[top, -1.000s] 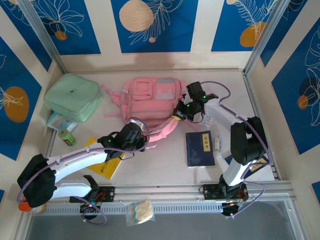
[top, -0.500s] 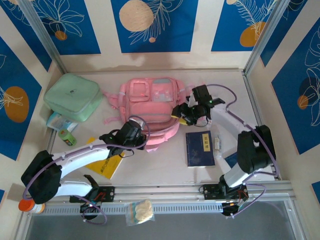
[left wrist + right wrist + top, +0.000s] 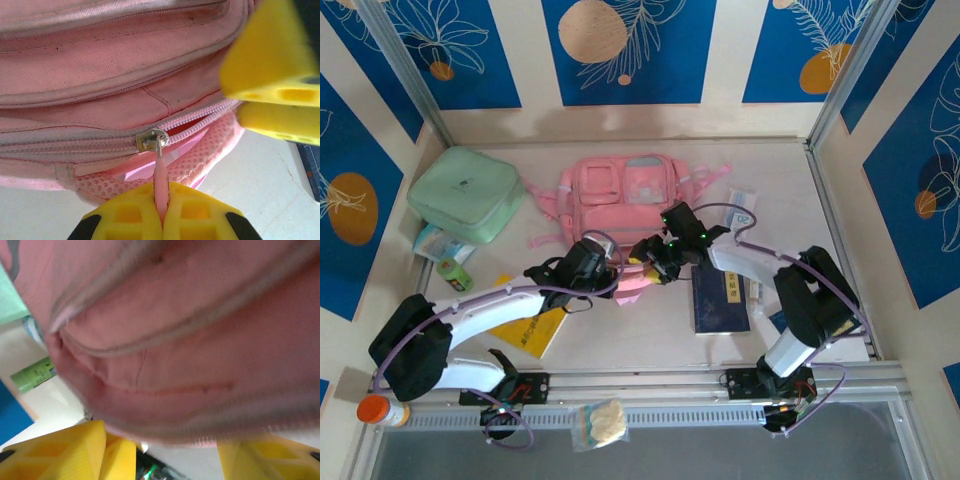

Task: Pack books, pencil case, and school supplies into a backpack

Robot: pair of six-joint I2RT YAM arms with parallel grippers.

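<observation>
My left fingers [image 3: 127,215] are pressing together on the pink zipper pull [image 3: 160,175], pinching it flat just below the metal slider [image 3: 151,140]. From the slider outward, the zip track is running crosswise to my fingers along the backpack [image 3: 105,60]. To the right in the left wrist view the teeth are already parting (a reddish sliver is showing inside), and to the left they are lying closed. So I am judging that the coming pull has to go sideways along that track toward the closed stretch, not straight back at me. My right fingers [image 3: 75,452] are standing spread, the backpack's rounded pink edge bulging between and above them; they are not gripping anything that I can make out. They are sitting just beside the opened end of the zip, so the right arm is the nearer one for steadying the bag. The backpack is lying mid-tabletop [image 3: 640,345], with a navy book [image 3: 720,297] just beside it.
</observation>
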